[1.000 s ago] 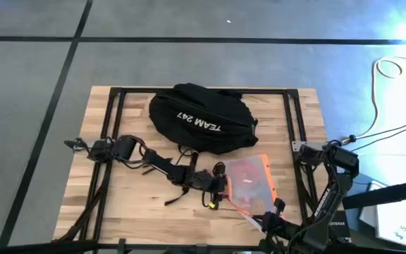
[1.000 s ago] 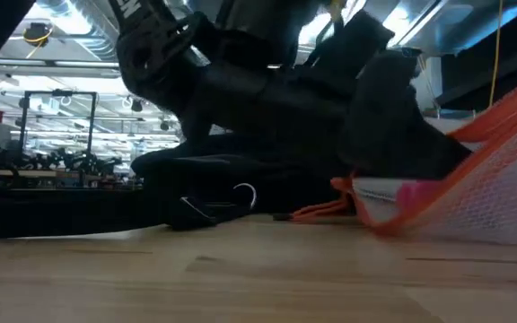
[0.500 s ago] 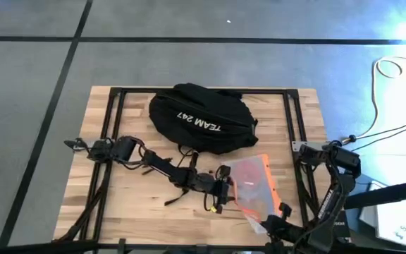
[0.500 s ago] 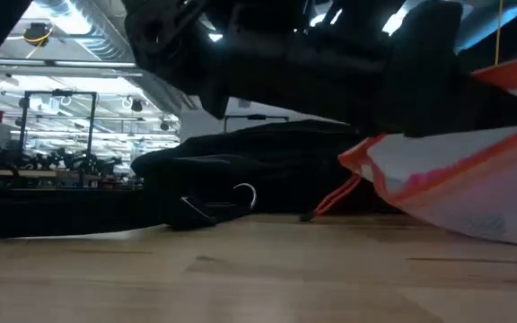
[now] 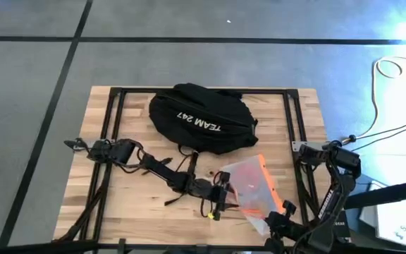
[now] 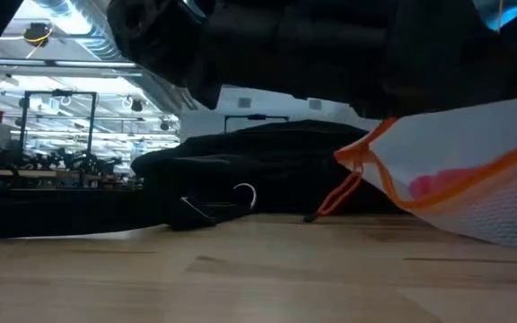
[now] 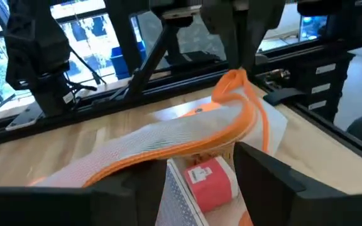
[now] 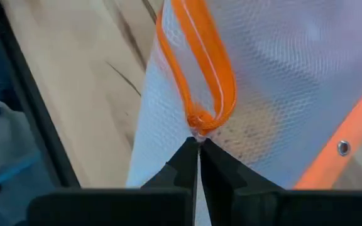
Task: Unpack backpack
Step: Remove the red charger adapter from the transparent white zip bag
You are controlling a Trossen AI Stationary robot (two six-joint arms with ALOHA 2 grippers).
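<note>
We have carried the mesh pouch (image 5: pixel 251 185) farther from the backpack (image 5: pixel 200 118), only the right gripper (image 5: pixel 268 220) clamped on it, so it is unpacked.

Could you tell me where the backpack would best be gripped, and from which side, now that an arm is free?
Probably the strap loops and metal ring lying slack on the table at the backpack's near edge, approached from the arms' side. The dome offers only smooth, taut-looking fabric. Only one end effector is occupied: the right holds the mesh pouch.
</note>
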